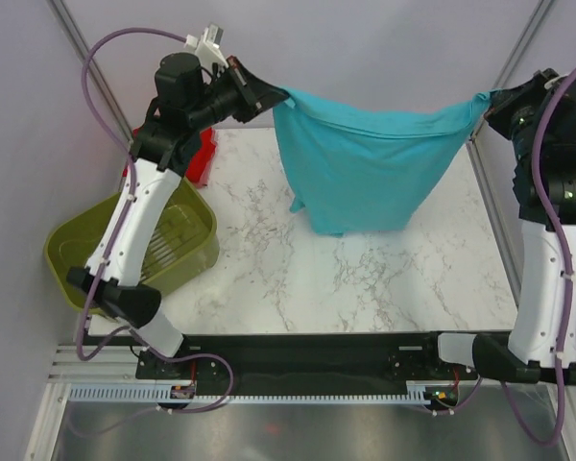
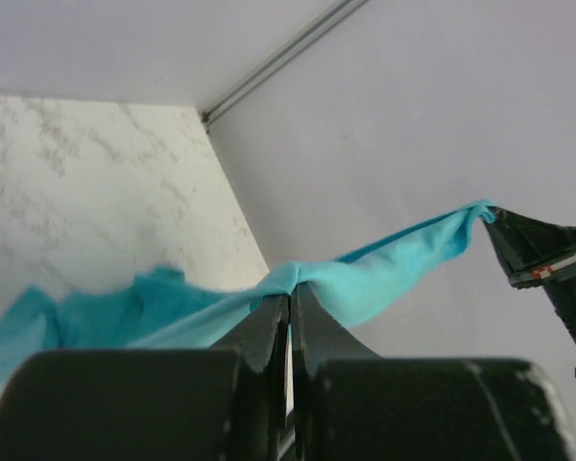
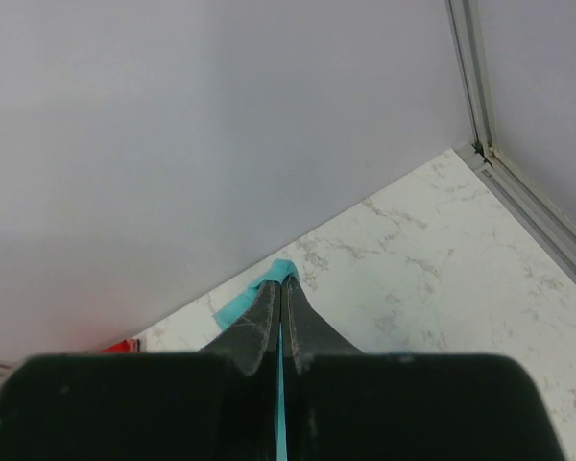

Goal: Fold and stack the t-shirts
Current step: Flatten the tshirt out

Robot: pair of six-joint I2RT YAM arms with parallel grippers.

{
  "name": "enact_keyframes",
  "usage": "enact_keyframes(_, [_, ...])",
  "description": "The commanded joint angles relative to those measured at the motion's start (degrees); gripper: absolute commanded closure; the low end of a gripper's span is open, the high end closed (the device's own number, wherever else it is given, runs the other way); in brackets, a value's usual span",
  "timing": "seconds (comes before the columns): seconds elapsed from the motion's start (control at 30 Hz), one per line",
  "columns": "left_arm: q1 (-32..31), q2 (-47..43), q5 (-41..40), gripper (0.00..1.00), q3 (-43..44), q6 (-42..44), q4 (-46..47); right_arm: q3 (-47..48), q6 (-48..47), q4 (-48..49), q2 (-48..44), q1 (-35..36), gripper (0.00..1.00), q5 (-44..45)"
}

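Left gripper (image 1: 269, 93) and right gripper (image 1: 487, 99), clamped on the turquoise shirt (image 1: 365, 168) above the worktop's (image 1: 365, 283) far edge, could lose their thin pinch.

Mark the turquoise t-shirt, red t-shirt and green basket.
turquoise t-shirt (image 1: 365, 178): top external view, middle of the hanging cloth.
red t-shirt (image 1: 204, 158): top external view, visible right edge.
olive-green basket (image 1: 197, 252): top external view, right-hand wall.
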Motion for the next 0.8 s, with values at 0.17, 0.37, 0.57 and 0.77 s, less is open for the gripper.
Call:
enact_keyframes(0.17, [0.6,37.0,7.3,0.98,42.4,-11.3,6.8,17.1,-2.0,6.6,23.4,-3.4,1.0,7.5])
enact_keyframes(0.37, [-0.6,33.8,6.6,0.98,32.3,-22.8,23.2,28.0,-1.2,7.3,23.4,-10.2,1.0,0.5])
enact_keyframes(0.57, [-1.0,20.6,13.3,0.98,17.5,-14.7,25.6,11.5,0.9,6.1,4.3,-10.3,1.0,-7.5])
enact_keyframes(0.77, [4.4,5.2,12.1,0.98,-18.0,-5.3,23.6,-21.2,1.7,2.7,-12.3,-9.4,1.0,-13.3])
